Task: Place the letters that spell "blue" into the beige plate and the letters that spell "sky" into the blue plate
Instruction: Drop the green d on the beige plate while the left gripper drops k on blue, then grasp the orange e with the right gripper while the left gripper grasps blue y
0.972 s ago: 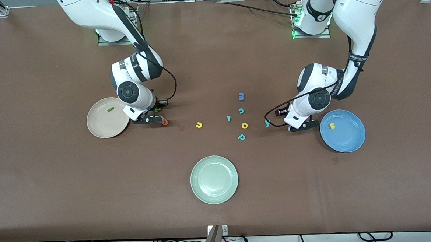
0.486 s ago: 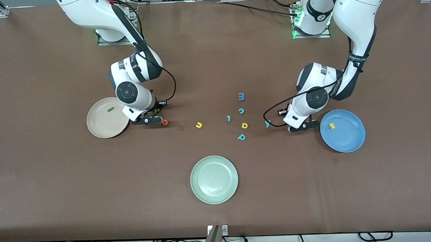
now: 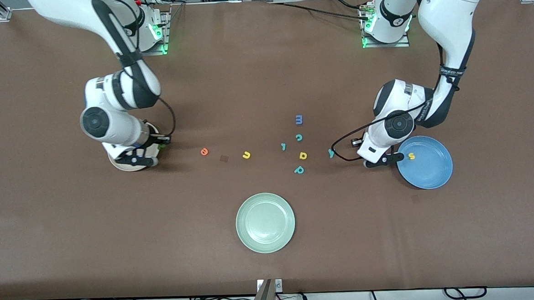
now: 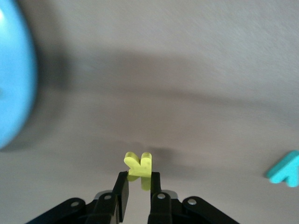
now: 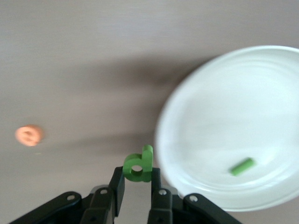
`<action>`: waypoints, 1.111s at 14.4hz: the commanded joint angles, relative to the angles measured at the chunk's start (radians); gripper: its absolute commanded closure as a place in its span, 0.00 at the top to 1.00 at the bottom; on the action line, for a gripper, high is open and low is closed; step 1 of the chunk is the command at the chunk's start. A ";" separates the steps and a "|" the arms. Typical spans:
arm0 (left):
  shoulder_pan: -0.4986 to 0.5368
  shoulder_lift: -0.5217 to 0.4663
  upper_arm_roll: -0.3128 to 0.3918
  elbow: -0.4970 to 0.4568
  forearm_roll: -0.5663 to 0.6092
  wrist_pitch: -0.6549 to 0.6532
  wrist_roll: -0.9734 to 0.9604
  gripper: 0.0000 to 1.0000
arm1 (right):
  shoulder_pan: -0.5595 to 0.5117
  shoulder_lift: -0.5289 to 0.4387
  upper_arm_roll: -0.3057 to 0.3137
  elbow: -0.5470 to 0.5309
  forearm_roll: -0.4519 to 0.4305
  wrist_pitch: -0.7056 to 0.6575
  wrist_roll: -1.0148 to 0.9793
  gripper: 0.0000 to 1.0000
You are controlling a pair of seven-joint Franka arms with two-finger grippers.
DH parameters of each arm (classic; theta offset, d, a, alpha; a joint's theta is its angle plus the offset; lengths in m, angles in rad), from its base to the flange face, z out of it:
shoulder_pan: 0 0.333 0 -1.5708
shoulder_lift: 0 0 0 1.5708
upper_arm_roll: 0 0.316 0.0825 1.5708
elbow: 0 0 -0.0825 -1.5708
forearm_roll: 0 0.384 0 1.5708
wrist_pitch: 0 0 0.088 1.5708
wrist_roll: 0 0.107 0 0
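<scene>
Front view — right gripper (image 3: 150, 151) hangs over the rim of the beige plate (image 3: 120, 166), most of that plate hidden under the arm. Left gripper (image 3: 393, 158) sits at the edge of the blue plate (image 3: 428, 171), where the yellow s (image 3: 411, 156) already lies. Loose on the brown table (image 3: 70, 233) between the plates: orange e (image 3: 204, 151), yellow u (image 3: 246, 155), teal y (image 3: 331, 153), plus a yellow d (image 3: 303, 155), teal p (image 3: 299, 170), teal c (image 3: 299, 137) and a blue m (image 3: 299, 119). Pale green plate (image 3: 265, 222) lies nearer the camera, empty.

Left wrist view — fingers clamped on the yellow k (image 4: 138, 164), held above bare table; blue plate's rim at the frame edge, teal y on the table nearby.

Right wrist view — fingers pinched on the green b (image 5: 138, 165), held just off the beige plate's rim. Green bar (image 5: 242, 166) lies in that plate; orange e on the table, well apart.
</scene>
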 commanded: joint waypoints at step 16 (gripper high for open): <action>0.340 0.024 -0.051 0.126 0.089 -0.106 0.528 1.00 | 0.021 0.132 0.017 0.259 -0.012 -0.085 -0.071 1.00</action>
